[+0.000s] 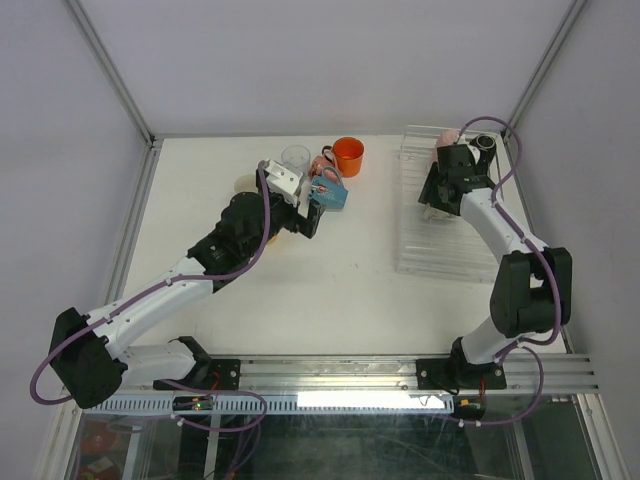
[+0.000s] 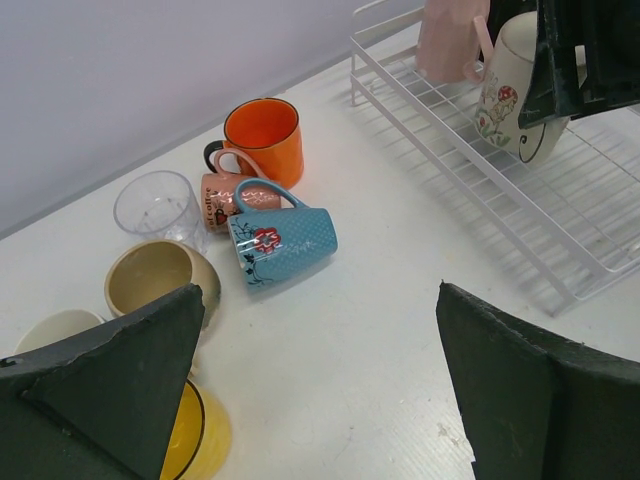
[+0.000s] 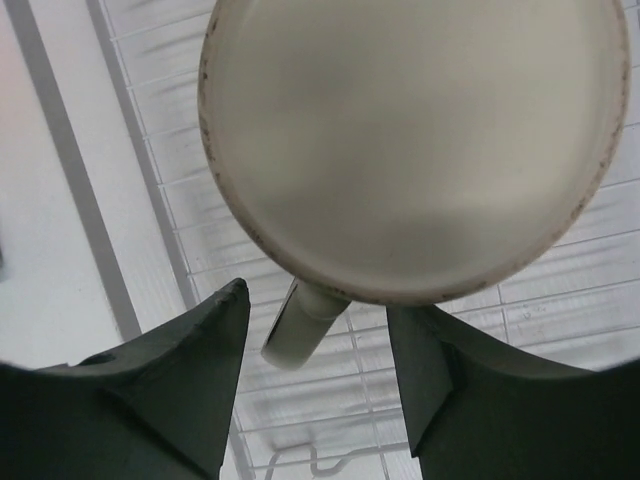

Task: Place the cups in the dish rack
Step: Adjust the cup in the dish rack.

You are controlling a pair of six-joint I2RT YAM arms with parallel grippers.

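My left gripper (image 2: pixel 320 290) hovers wide open and holds nothing, just short of a huddle of cups: a blue mug (image 2: pixel 285 240) on its side, an orange mug (image 2: pixel 262 135), a pink-brown mug (image 2: pixel 222 195), a clear glass tumbler (image 2: pixel 155 205), a beige mug (image 2: pixel 160 275), a cream mug (image 2: pixel 55 330) and a yellow mug (image 2: pixel 205 430). Over the dish rack (image 1: pixel 440 250), my right gripper (image 3: pixel 318 300) stands open astride the handle of a white floral mug (image 2: pixel 512 90), with a gap on each side. The mug's round pale face (image 3: pixel 410 140) fills that view. A pink mug (image 2: pixel 450 40) stands in the rack.
The cup cluster (image 1: pixel 320 175) sits at the back centre of the white table (image 1: pixel 330 270). The rack's wire floor (image 2: pixel 560 210) lies bare in front of the floral mug. Grey walls close in the back and both sides.
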